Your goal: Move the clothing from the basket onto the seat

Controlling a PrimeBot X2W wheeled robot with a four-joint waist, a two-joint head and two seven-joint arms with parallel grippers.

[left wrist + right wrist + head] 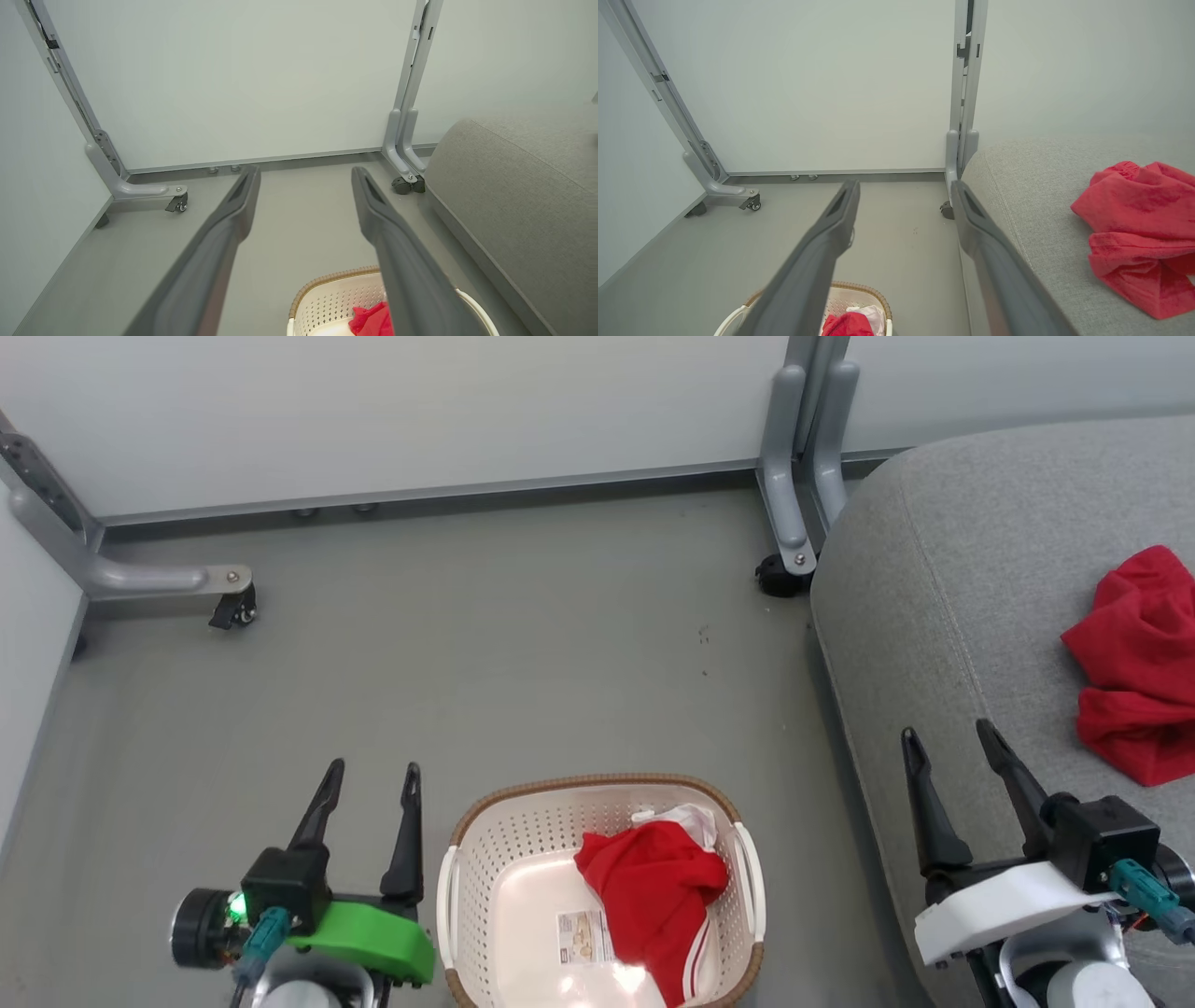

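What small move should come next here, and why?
Probably swing the left gripper right and down over the red striped-trim garment in the laundry basket. It is open and empty, one red garment already lies on the sofa cushion, and this one plus a white piece lie in the basket's seat-side half.

Grey floor (467, 644), pale partition panels (373, 411), metal legs (780, 476) on black casters (233, 609)

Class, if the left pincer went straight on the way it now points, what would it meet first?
The left pincer points over bare floor toward the wall; probably the wall first, though depth is unclear.
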